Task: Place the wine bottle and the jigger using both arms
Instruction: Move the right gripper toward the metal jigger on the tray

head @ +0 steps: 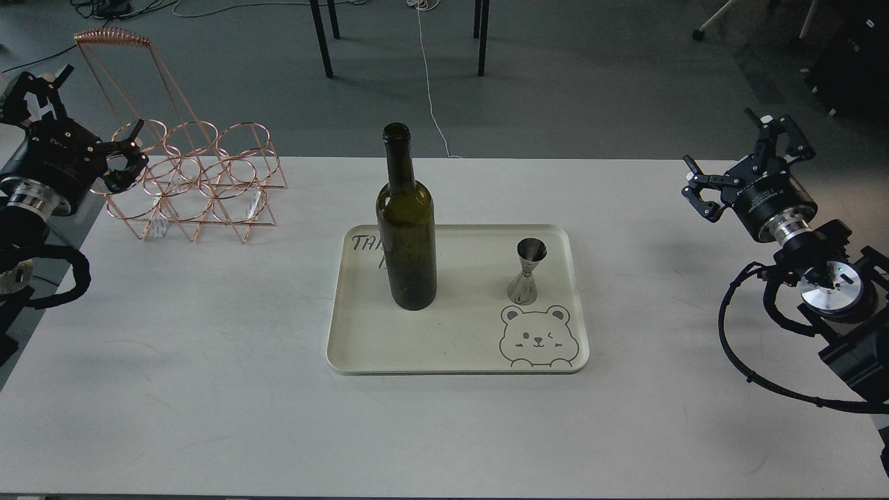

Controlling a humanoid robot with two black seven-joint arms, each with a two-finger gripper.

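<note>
Standing upright on cream tray (455, 361): wine bottle (407, 229) toward left half, jigger (528, 272) toward right half, well apart, both untouched. Left gripper (119, 161) parked at far left table edge, just in front of copper wire rack (198, 184), fingers apart, holding nothing. Right gripper (729, 170) hovering off right side, claws spread, empty too. Judging whether placement is done or about to start: cannot tell from this alone. Main risks if picking from here: bottle tall with narrow neck and small base, so a high or off-centre pinch likely tips it (smooth dark olive glass, slippery under hard claw tips). Toppling toward jigger would knock that over as well. Jigger small, polished metal, double-cone with thin waist; grip above or below waist probably squirts it out of the fingers, so waist looks like the only sane contact point. Left arm swinging inward could snag rack, since thin wire loops sit right at its fingers and look light enough to drag. Tray shallow-rimmed, matte, rounded corners, printed bear face at front right and handwriting partly hidden behind bottle; may slide on smooth white table (173, 389) if either item is pushed sideways instead of lifted.
</note>
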